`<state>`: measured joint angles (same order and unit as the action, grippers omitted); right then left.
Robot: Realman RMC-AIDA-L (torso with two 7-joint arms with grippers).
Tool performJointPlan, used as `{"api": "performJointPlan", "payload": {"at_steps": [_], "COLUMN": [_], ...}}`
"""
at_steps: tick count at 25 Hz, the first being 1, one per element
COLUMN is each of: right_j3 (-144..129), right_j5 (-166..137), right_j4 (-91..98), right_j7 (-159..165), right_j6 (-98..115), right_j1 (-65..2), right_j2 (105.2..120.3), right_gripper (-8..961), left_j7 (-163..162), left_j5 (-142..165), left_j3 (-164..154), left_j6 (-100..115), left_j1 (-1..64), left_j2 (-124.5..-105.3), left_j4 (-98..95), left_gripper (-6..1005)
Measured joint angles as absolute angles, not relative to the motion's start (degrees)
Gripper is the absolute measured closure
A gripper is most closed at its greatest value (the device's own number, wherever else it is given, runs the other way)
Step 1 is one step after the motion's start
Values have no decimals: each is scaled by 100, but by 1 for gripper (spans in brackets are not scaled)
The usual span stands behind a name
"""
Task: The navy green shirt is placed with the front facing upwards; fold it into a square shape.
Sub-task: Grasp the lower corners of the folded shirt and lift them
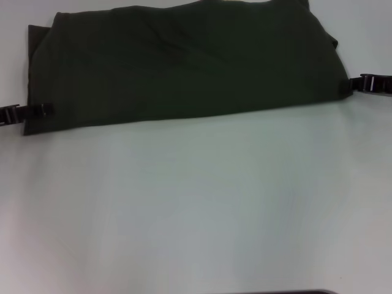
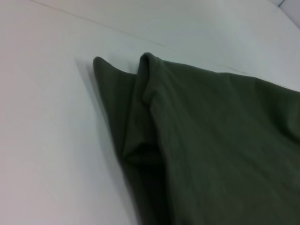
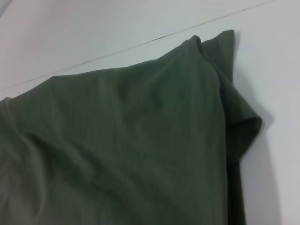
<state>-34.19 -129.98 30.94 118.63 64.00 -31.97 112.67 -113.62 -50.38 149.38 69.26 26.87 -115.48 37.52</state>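
Observation:
The navy green shirt lies folded into a wide dark band across the far part of the white table, plain side up, with no lettering showing. My left gripper is at the band's near left corner, its tip over the cloth edge. My right gripper touches the band's right edge. The left wrist view shows a layered, folded corner of the shirt resting on the table. In the right wrist view the shirt has another folded corner with a small raised loop of cloth.
The white table stretches bare from the shirt's near edge to the front of the head view. A thin seam line runs across the tabletop beyond the shirt.

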Motion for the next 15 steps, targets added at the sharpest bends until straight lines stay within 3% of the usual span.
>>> {"api": "performJointPlan", "payload": {"at_steps": [15], "right_j3": [-3419], "right_j5": [-12992], "right_j4": [3102], "right_j7": [11846], "right_j6": [6368], "right_j1": [-3224], "right_j2": [11257], "right_gripper": [931], "left_j7": [-11337], "left_j5": [-5023], "left_j3": [14885], "left_j6": [7455], "left_j1": [2869], "left_j2": [-11515], "left_j4": [3798], "left_gripper": [208]}}
